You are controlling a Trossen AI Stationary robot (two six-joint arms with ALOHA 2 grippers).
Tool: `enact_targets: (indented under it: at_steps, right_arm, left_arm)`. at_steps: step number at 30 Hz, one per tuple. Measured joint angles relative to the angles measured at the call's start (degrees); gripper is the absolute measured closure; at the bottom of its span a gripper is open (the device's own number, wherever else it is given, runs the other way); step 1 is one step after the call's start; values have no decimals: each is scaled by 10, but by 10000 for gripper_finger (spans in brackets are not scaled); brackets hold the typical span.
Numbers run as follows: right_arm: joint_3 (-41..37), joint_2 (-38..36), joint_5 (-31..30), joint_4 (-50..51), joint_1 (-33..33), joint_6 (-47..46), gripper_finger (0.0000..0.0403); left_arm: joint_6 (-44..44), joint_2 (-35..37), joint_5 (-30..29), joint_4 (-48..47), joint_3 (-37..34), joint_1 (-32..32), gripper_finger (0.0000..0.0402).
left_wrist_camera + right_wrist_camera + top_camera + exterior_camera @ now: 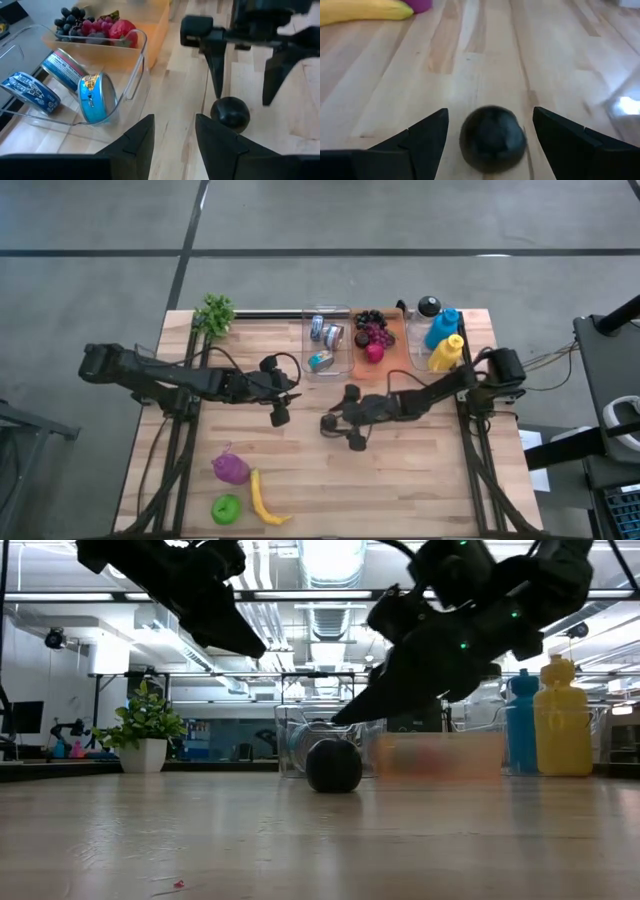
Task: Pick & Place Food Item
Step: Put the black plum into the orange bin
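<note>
A dark round food item (328,423) rests on the wooden table near its middle; the low view shows its underside (333,785) on the tabletop. My right gripper (490,112) is open, low over the table, with one finger on either side of the item (492,137) and a gap showing on both sides. In the left wrist view those fingers (217,75) hang just above the item (230,112). My left gripper (281,412) hovers open to the item's left, higher up, with nothing between its fingers (142,137).
At the far edge stand a clear bin of cans (325,340), an orange tray with grapes and a red fruit (375,335), blue and yellow bottles (445,340) and a small plant (214,313). Near the front left lie a purple item (231,468), a banana (263,498) and a green apple (227,508).
</note>
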State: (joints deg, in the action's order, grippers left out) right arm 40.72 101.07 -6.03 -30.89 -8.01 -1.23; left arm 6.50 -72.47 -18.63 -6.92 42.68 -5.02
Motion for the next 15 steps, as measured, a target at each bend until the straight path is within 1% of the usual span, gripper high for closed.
enact_targets:
  at_steps: [3, 8, 15]
  right_arm:
    - [21, 27, 4, 1, 0, 8, 122]
    - [32, 54, 18, 1, 0, 9, 126]
    - [33, 59, 18, 2, 0, 2, 125]
  left_arm:
    - [0, 0, 0, 0, 0, 0, 258]
    - [0, 0, 0, 3, 0, 0, 256]
    - [0, 0, 0, 5, 0, -2, 259]
